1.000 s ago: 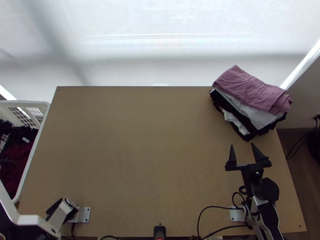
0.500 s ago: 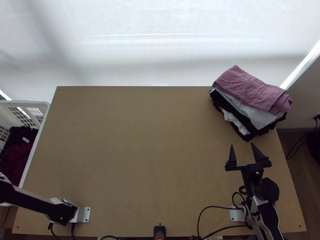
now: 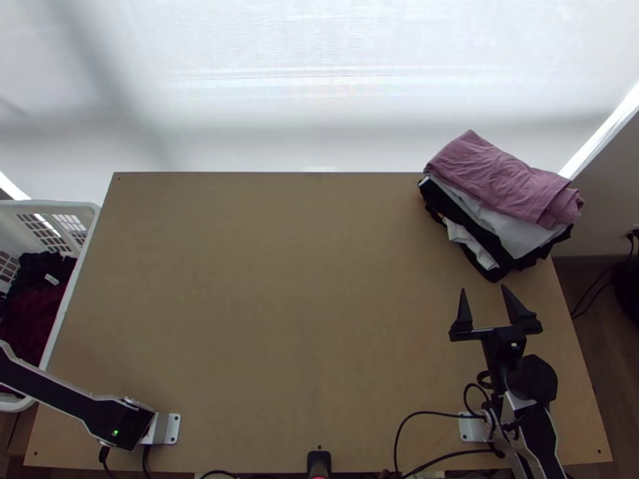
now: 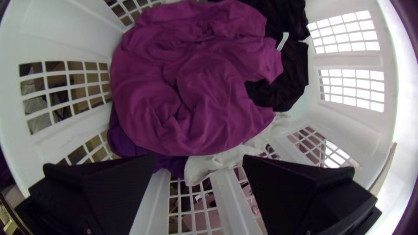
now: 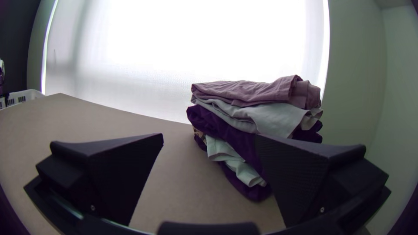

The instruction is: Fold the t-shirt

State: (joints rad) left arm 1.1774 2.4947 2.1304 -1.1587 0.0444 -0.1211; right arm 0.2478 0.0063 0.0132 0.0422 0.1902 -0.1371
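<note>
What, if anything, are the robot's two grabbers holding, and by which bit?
Nothing is held. The left gripper is open over the clothes in the white basket, and the right gripper is open near the folded pile.

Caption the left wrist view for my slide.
Open left gripper above magenta and black garments in a white laundry basket.

So there's a folded clothes pile (image 3: 523, 231) on the wooden table's (image 3: 263, 303) far right corner, pink piece (image 3: 503, 180) on top. The right gripper (image 3: 483, 287) sits just nearer, fingers spread. Left arm (image 3: 72, 399) crosses the white basket's (image 3: 48, 204) near end, and I think that's dark and deep-red clothing (image 3: 32, 315) inside, kinda murky tbh.
</note>
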